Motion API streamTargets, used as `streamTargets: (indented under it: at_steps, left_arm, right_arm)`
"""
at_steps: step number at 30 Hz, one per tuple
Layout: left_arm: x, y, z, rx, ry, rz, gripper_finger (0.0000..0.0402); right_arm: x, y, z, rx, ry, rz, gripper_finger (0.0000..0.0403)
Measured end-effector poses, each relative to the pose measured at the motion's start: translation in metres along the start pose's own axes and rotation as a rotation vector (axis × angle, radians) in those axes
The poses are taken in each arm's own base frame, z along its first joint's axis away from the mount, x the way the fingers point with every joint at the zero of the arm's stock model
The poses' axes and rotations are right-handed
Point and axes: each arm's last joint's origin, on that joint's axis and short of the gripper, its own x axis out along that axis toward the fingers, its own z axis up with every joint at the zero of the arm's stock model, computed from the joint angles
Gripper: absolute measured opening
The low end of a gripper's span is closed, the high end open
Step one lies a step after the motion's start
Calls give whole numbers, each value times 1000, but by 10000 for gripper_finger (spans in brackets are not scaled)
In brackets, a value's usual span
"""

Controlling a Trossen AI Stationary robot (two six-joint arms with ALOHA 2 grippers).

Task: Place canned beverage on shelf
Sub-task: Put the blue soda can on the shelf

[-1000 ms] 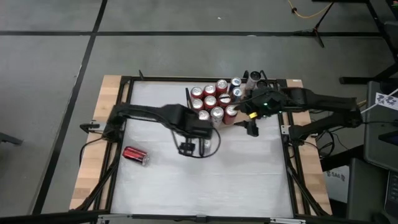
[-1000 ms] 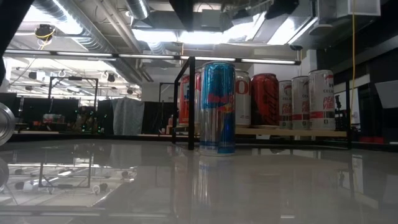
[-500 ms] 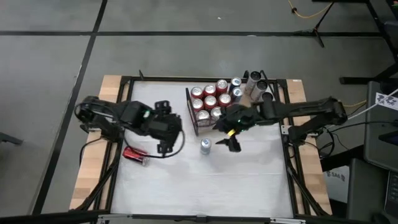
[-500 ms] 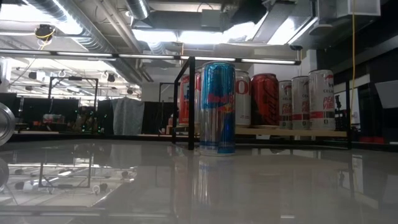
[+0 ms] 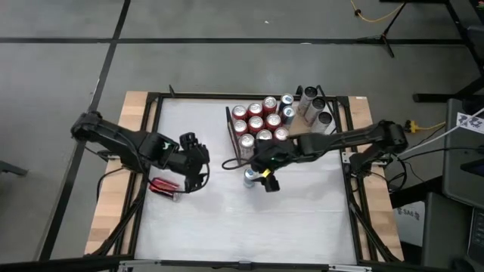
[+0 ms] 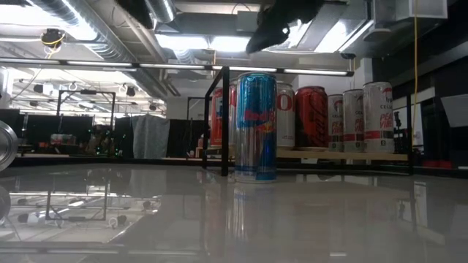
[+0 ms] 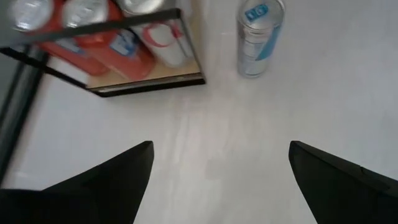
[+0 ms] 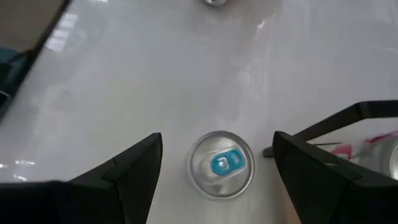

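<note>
A slim blue-and-silver can (image 5: pixel 249 177) stands upright on the white table just in front of the shelf (image 6: pixel 344 155); it also shows in the low view (image 6: pixel 256 126). The shelf's light-brown board (image 7: pixel 149 78) carries several red and silver cans (image 5: pixel 261 125). My right gripper (image 5: pixel 262 181) hangs open above the blue can, and the can's top (image 8: pixel 221 165) shows between its fingers, apart from both. My left gripper (image 5: pixel 204 162) is open and empty at the left, pointing toward the shelf. A red can (image 5: pixel 165 188) lies on its side near it.
The shelf's dark upright rail (image 5: pixel 228 130) stands at its left end, close to the blue can. Some more cans (image 5: pixel 316 104) stand on the right part of the shelf. Bare white table (image 5: pixel 249 227) lies toward the near edge.
My left gripper has drawn back from the blue can toward the table's left edge, nearing the lying red can. My right gripper has gone from beside the shelf toward the table's near-left and now hangs over the blue can. The can has stayed upright in place.
</note>
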Motion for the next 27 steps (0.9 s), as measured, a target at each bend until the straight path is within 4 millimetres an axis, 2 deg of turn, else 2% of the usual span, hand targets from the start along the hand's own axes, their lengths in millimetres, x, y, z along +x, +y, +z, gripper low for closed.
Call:
streamTargets:
  at_steps: [6,11,19,27]
  left_arm:
    - [22,-7,-12,-3,15,-47,364]
    - [33,-10,-16,-12,20,-90,364]
    - [35,-11,-16,-17,9,-97,364]
    - [35,-11,-16,-19,2,-98,364]
  right_arm:
    - [17,-1,-5,-28,51,-15,294]
    - [24,-2,-8,-28,72,-13,294]
    - [24,-2,-7,-28,72,-12,294]
    - [44,-3,-16,-26,145,-5,294]
